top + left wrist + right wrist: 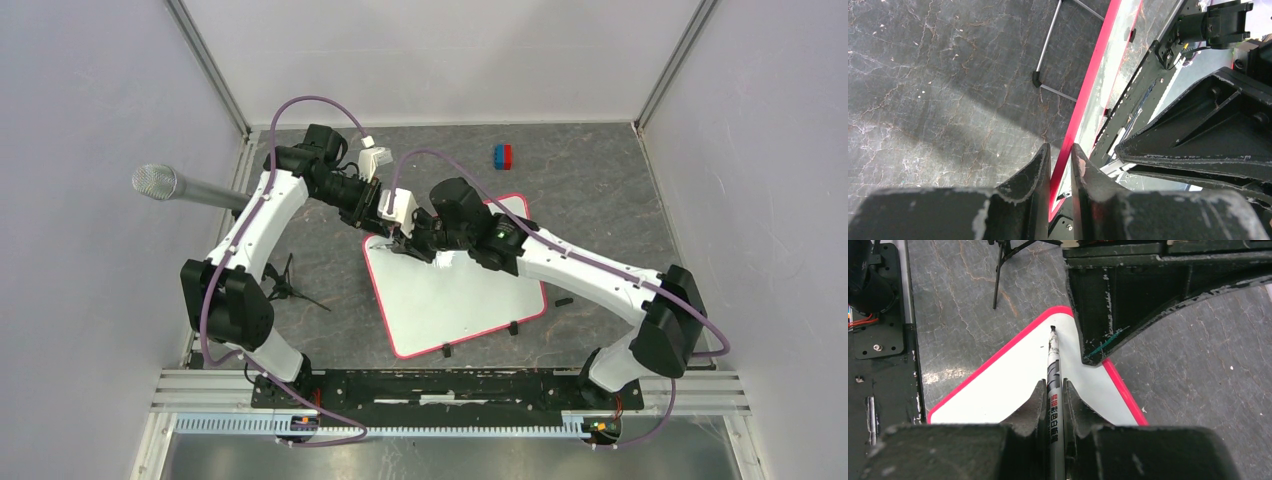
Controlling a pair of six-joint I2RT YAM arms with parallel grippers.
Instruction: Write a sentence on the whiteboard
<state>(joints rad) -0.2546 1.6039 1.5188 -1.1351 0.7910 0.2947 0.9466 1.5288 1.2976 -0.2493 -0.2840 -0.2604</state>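
Going from the left: a grey mesh-headed microphone [155,182] pokes in over the side wall, and a little black tripod stand [287,285] sits on the dark grey marbled counter [600,190]. Neither one is involved.

The left arm reaches across to the far left corner of the glossy white rectangular whiteboard with the thin red-pink rim [460,295]. The whiteboard stands at a slant mid-counter, turned at an angle, with its small black clips on the near edge. The left end effector [1060,149] has its fingers pinched nearly together with the red rim running right between them. I'd say it's clamped on the board's edge purely as an anchor, so the board won't skate around under pen pressure.

Right next to it, the right end effector [1053,384] is squeezed onto a slim grey whiteboard marker with a black tip [1053,357], aimed at that same corner. Makes sense, since that's where a first line would start. Can't tell if the tip is actually touching the surface. There's no sentence on the board that I can see, it reads blank to me, so I reckon the writing hasn't really begun.

Further right, toward the back, there's a small red and blue block [503,156], well apart from everything.
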